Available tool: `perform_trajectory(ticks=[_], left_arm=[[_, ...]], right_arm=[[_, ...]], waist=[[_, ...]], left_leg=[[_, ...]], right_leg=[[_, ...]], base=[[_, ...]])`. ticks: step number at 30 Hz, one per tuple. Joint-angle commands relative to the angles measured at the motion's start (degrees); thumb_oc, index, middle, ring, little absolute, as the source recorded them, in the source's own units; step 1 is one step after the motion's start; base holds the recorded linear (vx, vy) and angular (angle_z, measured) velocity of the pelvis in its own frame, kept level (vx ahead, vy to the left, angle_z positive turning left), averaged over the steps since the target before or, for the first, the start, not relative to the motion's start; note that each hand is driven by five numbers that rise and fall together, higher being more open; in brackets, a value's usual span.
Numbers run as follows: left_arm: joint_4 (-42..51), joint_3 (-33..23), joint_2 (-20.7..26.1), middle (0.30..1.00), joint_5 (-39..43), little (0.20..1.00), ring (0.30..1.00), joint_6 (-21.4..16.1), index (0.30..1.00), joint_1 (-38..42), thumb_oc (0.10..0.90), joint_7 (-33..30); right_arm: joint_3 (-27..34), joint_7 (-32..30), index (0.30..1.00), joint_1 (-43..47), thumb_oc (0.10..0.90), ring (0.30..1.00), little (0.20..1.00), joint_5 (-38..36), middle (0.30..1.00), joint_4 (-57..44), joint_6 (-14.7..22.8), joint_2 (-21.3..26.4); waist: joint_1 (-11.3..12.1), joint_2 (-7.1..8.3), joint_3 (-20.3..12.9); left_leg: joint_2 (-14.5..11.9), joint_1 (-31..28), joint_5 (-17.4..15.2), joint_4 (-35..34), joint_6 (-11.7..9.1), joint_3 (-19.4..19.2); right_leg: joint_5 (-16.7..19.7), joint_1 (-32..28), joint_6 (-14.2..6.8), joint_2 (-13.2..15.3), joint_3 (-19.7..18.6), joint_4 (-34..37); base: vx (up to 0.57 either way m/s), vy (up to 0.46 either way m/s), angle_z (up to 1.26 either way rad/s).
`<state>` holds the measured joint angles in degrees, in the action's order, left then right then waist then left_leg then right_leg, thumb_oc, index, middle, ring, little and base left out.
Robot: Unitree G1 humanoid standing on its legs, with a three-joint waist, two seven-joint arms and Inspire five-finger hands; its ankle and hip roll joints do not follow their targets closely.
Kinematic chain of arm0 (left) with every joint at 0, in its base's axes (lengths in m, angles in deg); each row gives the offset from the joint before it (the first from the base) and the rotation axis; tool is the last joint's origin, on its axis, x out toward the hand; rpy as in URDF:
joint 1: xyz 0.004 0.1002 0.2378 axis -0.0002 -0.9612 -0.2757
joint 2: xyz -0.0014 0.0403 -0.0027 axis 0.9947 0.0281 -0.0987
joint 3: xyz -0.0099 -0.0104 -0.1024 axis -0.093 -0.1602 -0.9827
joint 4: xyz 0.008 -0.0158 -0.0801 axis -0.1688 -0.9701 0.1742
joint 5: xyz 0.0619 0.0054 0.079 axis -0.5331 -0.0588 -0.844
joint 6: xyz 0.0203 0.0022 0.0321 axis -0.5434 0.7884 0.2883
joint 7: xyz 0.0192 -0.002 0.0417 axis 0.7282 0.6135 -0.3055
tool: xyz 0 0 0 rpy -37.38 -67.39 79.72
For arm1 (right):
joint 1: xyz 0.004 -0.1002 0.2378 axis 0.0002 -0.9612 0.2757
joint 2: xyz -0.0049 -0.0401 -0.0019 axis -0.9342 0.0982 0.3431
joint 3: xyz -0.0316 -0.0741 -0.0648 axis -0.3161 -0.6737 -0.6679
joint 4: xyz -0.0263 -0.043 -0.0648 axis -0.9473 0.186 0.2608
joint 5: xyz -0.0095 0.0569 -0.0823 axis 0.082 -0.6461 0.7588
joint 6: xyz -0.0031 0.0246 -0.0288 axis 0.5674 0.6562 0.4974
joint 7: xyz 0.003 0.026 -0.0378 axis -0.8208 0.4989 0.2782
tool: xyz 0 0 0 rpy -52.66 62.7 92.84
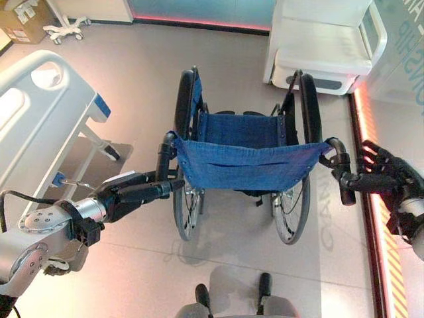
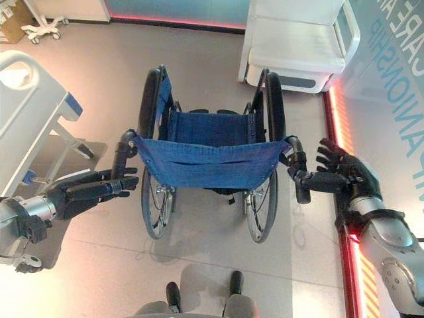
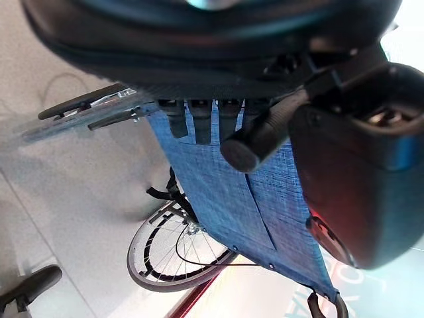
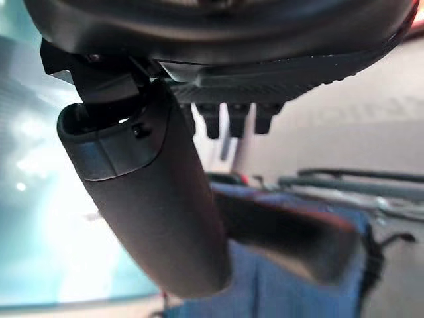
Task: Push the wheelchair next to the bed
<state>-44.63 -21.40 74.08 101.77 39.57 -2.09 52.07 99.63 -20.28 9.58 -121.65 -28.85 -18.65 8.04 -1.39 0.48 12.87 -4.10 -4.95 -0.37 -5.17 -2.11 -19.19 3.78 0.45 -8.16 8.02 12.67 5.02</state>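
Wheelchair (image 1: pixel 248 162) w/ blue fabric back sits mid-floor, facing away, bed (image 1: pixel 40 112) near on its left, not alongside. Left hand (image 2: pixel 86 192) fingers straight, tips at left push handle (image 1: pixel 163 156); right hand (image 2: pixel 338 171) spread, fingers at right push handle (image 2: pixel 298 169).

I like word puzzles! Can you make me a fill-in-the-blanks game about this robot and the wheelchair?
1. The wheelchair has a seat and backrest made of ____ cloth.
2. The bed stands on the robot's ____ side.
3. The left hand reaches toward the wheelchair's left push ____.
4. The right hand has its fingers ____, not curled.

Missing words: blue; left; handle; open
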Motion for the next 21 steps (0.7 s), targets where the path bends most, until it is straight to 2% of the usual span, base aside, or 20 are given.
perform_trajectory(ticks=[1,9,21], left_arm=[[4.62,1.96,-1.81,0.900,3.04,0.900,0.900,-5.09,0.900,6.56,0.800,2.91],[4.22,2.69,-2.24,0.900,3.23,0.900,0.900,-5.45,0.900,6.46,0.800,2.19],[1.68,3.16,-2.76,0.900,5.29,0.900,0.900,-5.83,0.900,8.34,0.800,-1.78]], right_arm=[[0.57,1.75,0.900,4.74,0.800,0.900,0.900,-1.66,0.900,-0.57,1.85,5.76],[-2.07,2.26,0.900,5.32,0.800,0.900,0.900,-1.73,0.900,1.01,0.49,5.40],[-3.33,0.64,0.900,8.20,0.800,0.900,0.900,-0.31,0.900,5.41,1.16,6.04]], waist=[[-1.72,-2.09,-1.06],[-1.29,-2.01,-0.61],[-0.85,-1.82,0.12]], left_leg=[[-2.41,2.26,2.31,0.48,-2.23,-0.50],[-2.42,2.66,2.56,0.61,-2.31,-0.08],[-2.51,2.69,2.67,0.82,-2.46,0.47]], right_leg=[[-2.96,-1.11,-1.40,0.63,0.50,-3.50],[-3.03,-0.98,-1.21,0.60,0.88,-3.66],[-3.19,-1.01,-0.89,0.50,1.41,-4.18]], base=[[0.00,0.000,0.00],[0.02,-0.002,0.00],[0.02,-0.003,0.00]])
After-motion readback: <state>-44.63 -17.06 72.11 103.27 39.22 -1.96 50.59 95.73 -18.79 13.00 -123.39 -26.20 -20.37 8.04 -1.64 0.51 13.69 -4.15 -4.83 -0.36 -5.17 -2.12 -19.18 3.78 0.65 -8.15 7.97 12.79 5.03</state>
